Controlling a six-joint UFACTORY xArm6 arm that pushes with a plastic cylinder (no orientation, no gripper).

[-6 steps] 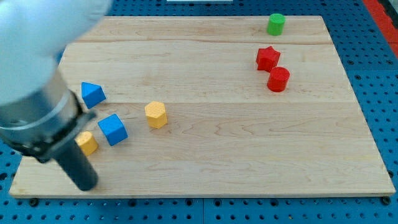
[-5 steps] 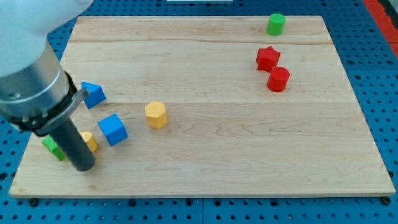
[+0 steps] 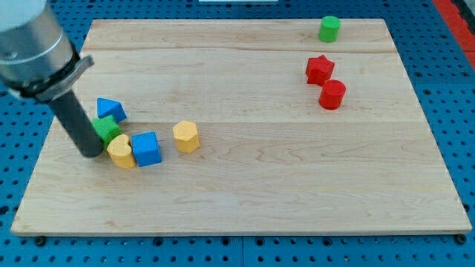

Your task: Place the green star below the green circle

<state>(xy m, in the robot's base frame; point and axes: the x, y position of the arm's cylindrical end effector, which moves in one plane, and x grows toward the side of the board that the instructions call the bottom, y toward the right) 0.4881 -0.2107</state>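
Now my tip (image 3: 90,151) touches the green star (image 3: 106,129) near the worktop's (image 3: 297,185) left edge. The green circle (image 3: 329,29) sits far off, at the top right corner. My end effector is a plain rod, grasping nothing.

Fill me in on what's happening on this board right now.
My tip is at the view's left, pressed against the green star, which is bunched with a blue triangular block, a yellow block and a blue cube. A yellow hexagon sits just to their right. The green circle is far off at the view's top right, above a red star and red cylinder.
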